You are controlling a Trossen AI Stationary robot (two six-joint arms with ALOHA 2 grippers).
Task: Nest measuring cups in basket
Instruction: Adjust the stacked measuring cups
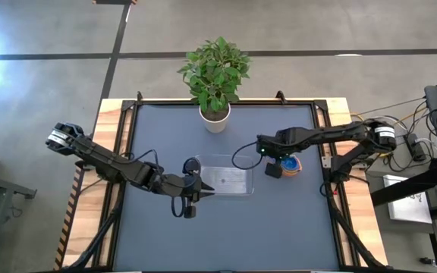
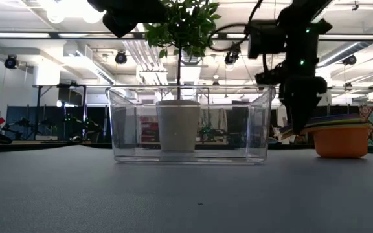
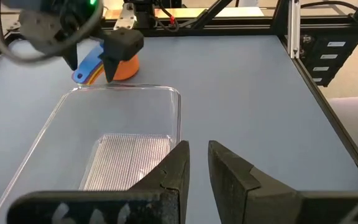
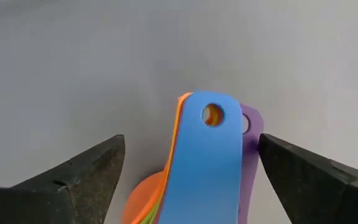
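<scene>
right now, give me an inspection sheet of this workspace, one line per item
surface: dark table top, wood edge strips.
job's things: clear basket empty at centre; nested measuring cups stacked on the table beside it, outside the basket.
clutter: white plant pot at the far edge.
grippers: right gripper open, fingers either side of the stacked cup handles, not touching; left gripper nearly closed, empty, at the basket's other end.
cables: black cable looping off the right arm.
surroundings: concrete floor, equipment beside the table.

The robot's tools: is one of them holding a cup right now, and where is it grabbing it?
Nothing is held. The right tool is open, its fingers on either side of the stacked cups' handles without touching. The left tool, beside the basket, holds nothing.
</scene>
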